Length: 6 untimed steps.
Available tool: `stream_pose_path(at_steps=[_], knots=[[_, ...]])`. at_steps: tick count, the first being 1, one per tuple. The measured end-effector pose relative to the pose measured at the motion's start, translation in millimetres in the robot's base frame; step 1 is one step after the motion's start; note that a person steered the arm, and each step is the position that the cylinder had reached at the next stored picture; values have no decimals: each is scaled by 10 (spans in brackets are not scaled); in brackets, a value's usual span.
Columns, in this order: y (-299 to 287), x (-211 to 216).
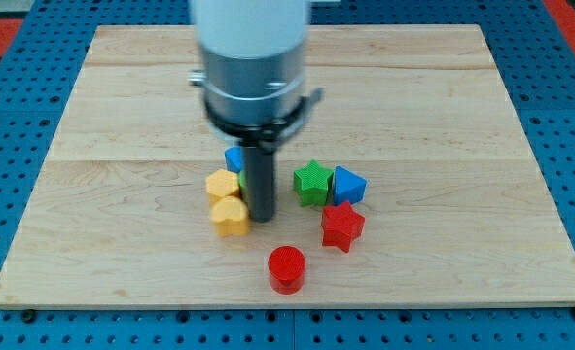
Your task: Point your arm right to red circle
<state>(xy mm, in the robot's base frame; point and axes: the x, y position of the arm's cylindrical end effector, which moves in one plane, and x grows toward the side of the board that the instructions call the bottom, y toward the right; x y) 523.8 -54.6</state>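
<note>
Currently my tip [261, 215], a bare rod grasping nothing, stands just beside the yellow blocks [228, 202], while the red circle [287, 267] lies toward the view's bottom and slightly right of it, near the wooden board's [462, 97] lower edge.

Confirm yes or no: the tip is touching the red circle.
No: my tip stands beside the yellow blocks, apart from the red circle lower in the view.

Red star [342, 226] just beside red circle's [287, 268] right
</note>
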Motion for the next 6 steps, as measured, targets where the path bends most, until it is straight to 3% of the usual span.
stream_pose_path(at_steps=[2,3,4,6], knots=[[-540,596],[-37,942],[757,782],[1326,520]])
